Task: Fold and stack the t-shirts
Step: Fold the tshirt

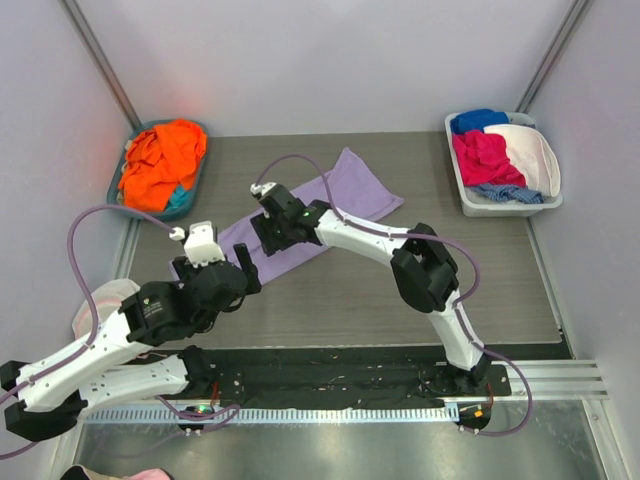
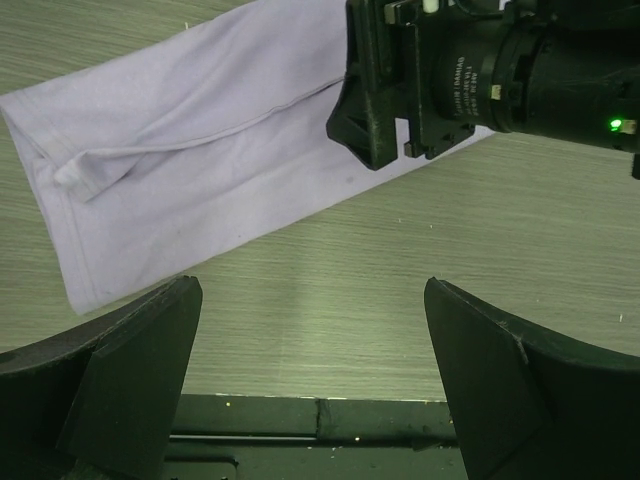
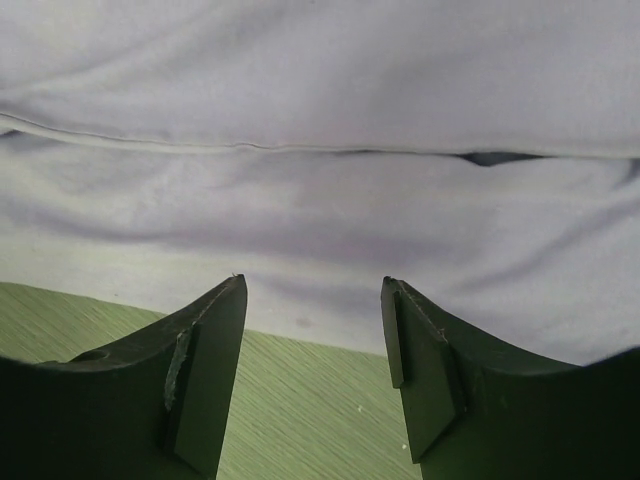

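Right gripper point(image 3: 312, 290) stands with its jaws parted and nothing pinched between them: its two dark fingers point(image 3: 205, 370) frame the near edge of the lavender t-shirt point(image 3: 320, 150), with cloth ahead of the tips and bare wood-grain table point(image 3: 300, 400) under them. From the top view this gripper point(image 1: 272, 235) is low over the middle of the shirt, its wrist bent down, the forearm running back to the right to a raised elbow and then down to its base at the table's near edge. The left wrist view shows the same gripper point(image 2: 365, 110) from the side, a finger tip down at the shirt's long edge. Left gripper point(image 2: 310, 290) has its jaws as wide apart as they go and holds nothing; it hovers above bare table point(image 2: 330, 300), just short of the shirt's near end. Its arm reaches forward from the left base, and the gripper point(image 1: 243, 272) points toward the right arm's gripper, near it but apart. The lavender t-shirt point(image 1: 350, 185) lies flat as a long folded band, slanting from near left to far right across the table point(image 1: 400, 290); a seam and a rumpled fold show near its left end point(image 2: 180, 150). At the far left corner an orange t-shirt point(image 1: 165, 155) is heaped in a blue basket point(image 1: 200, 130), with a teal t-shirt point(image 1: 178, 200) showing under it. At the far right a white bin point(image 1: 505, 208) holds blue, pink and white cloth.
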Tool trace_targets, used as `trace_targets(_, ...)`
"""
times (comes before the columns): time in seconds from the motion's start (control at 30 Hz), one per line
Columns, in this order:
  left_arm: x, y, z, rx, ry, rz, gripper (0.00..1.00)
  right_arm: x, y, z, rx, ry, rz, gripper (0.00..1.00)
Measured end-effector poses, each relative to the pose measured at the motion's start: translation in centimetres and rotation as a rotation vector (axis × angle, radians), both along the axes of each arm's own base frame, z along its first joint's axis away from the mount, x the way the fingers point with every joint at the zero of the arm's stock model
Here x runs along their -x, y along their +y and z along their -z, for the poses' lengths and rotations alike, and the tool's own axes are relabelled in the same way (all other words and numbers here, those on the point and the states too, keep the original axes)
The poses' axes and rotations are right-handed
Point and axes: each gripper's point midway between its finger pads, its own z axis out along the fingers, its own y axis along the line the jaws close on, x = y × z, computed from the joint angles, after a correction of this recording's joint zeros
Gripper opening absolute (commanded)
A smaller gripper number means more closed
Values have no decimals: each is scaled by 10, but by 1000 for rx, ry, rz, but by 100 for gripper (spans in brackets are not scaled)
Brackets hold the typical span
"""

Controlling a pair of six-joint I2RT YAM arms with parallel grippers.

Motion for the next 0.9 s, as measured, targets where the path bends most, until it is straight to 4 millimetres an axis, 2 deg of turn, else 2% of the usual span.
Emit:
trace_targets(0.07, 0, 0, 0, -2, 2, 0, 100, 1, 6, 3, -2, 1, -5, 64)
trace_targets(0.13, 0, 1, 1, -3, 2, -1, 100, 2, 6, 16, 15, 17, -4, 64)
trace_targets(0.27, 0, 1, 2, -6, 4, -2, 100, 13, -2, 57, 81, 72, -4, 64)
trace_targets(0.43, 1, 1, 6, -14, 9, -2, 100, 17, -4, 59, 45, 52, 22, 64)
trace_targets(0.57, 1, 2, 7, -17, 10, -3, 100, 23, -16, 59, 28, 45, 64, 65)
trace_targets(0.7, 1, 4, 8, -24, 6, -8, 100, 38, -47, 61, 53, 51, 120, 65)
trace_targets(0.9, -2, 5, 10, -49, 3, -15, 100, 61, -108, 67, 179, 42, 201, 68)
